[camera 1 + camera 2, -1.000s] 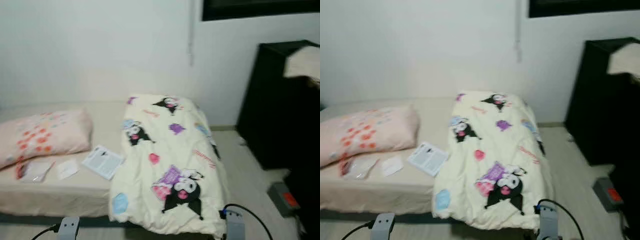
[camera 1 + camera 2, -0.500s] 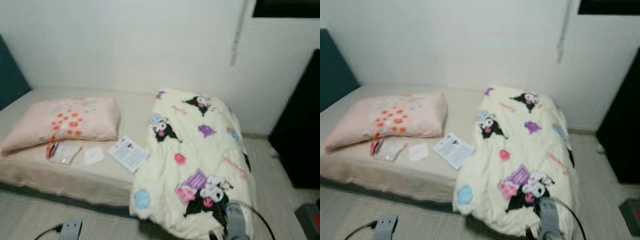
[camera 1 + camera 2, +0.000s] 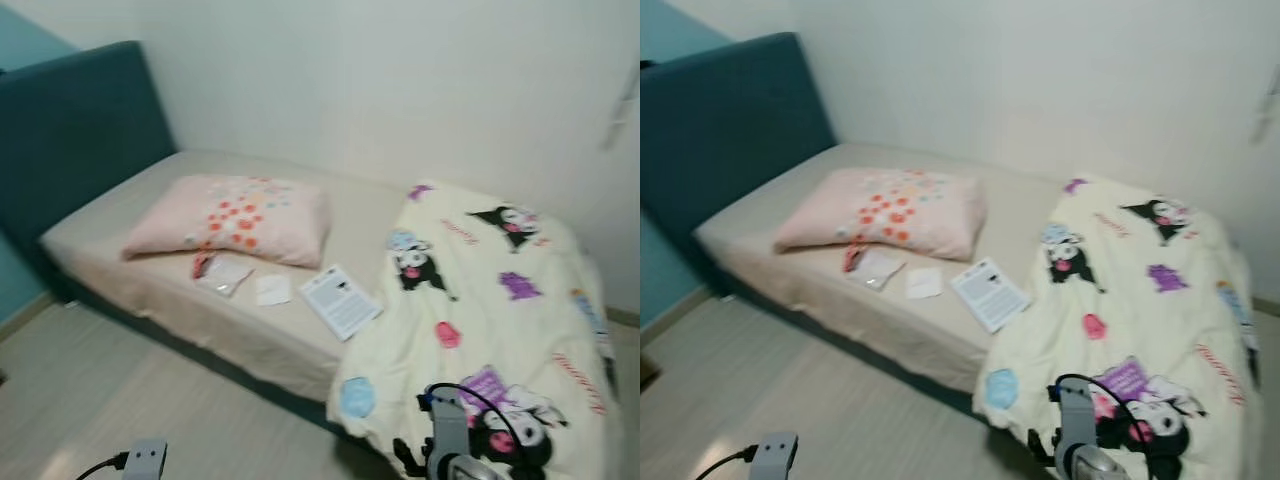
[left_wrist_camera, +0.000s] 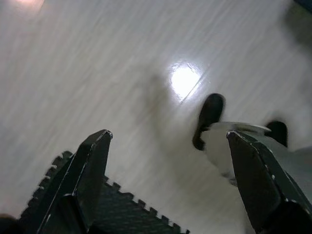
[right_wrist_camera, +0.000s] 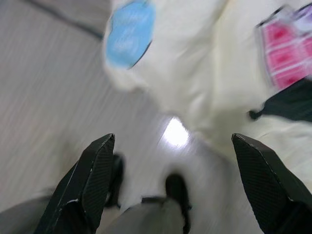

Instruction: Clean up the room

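Bed (image 3: 120,250) litter, packet (image 3: 222,272) and leaflet (image 3: 341,300), now sits mid-view after head pans left; both grippers hang spread, empty: pickup pending

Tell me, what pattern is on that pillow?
Pale pink pillow with red-orange dots; clearest in the right eye view.

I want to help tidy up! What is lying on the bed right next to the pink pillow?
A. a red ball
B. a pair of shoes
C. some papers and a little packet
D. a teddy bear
C: a leaflet, a small white paper and a clear packet lie on the bare mattress just in front of the pink pillow, beside the cartoon blanket.
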Robot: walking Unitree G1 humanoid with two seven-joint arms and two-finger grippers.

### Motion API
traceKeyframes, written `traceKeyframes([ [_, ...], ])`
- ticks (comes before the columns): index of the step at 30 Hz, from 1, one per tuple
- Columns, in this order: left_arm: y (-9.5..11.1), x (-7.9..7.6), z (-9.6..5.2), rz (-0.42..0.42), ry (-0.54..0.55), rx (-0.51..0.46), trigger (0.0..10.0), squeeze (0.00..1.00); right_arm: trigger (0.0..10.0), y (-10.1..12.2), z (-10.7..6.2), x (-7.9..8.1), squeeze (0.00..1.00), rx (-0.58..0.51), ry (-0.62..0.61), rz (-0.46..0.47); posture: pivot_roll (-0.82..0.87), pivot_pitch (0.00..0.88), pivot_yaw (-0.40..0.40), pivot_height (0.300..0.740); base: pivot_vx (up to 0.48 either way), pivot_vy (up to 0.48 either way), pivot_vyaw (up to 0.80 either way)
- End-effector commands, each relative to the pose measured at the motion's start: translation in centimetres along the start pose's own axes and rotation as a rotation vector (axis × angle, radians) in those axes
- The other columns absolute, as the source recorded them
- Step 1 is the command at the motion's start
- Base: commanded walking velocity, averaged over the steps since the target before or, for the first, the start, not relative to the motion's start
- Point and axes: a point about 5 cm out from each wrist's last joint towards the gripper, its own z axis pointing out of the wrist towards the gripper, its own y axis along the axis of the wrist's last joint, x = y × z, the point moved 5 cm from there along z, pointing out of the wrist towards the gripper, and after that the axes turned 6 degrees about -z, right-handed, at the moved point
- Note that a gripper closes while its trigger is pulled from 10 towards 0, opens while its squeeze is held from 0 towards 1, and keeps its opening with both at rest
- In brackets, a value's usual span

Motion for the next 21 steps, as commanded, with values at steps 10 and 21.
traceKeyframes([
  [10, 1.3, -0.7, 0.2, 0.009, -0.013, -0.029, 10.0, 0.0, 10.0, 1.6, 0.7, 4.0, 0.0, -0.05, 0.111, -0.034, -0.17, 0.0, -0.012, 0.74, 0.0, 0.0, 0.72],
  [21, 0.6, 0.3, 0.0, 0.026, -0.005, -0.015, 10.0, 0.0, 10.0, -0.6, 0.7, 7.4, 0.0, 0.025, 0.181, 0.016, -0.12, 0.0, -0.007, 0.74, 0.122, 0.0, 0.32],
])
